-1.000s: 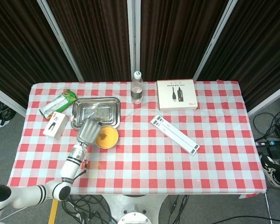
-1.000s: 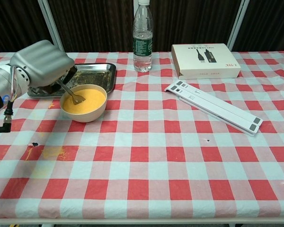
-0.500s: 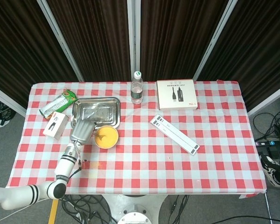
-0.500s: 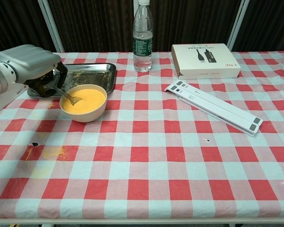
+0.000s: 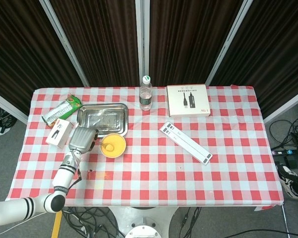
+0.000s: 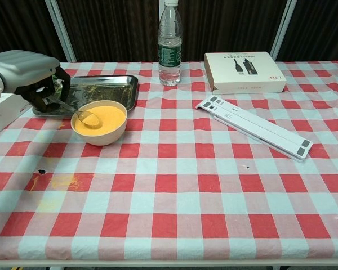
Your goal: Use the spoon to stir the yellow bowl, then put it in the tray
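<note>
The yellow bowl [image 6: 99, 121] [image 5: 113, 145] holds orange-yellow liquid and stands just in front of the steel tray [image 6: 109, 88] [image 5: 102, 119]. My left hand [image 6: 27, 72] [image 5: 82, 140] hovers left of the bowl and holds the metal spoon [image 6: 79, 111] by its handle. The spoon's head rests in the left part of the bowl, over the liquid. The tray looks empty. My right hand appears in neither view.
A water bottle [image 6: 169, 44] stands to the right of the tray, a white box [image 6: 245, 72] to its right. A long white strip [image 6: 253, 127] lies diagonally mid-right. A small carton [image 5: 59, 132] and a green snack packet [image 5: 62, 110] sit at the far left. Yellow spill [image 6: 53, 181] stains the cloth.
My left hand has turned, still left of the bowl. The spoon's head has stayed in the left part of the bowl.
</note>
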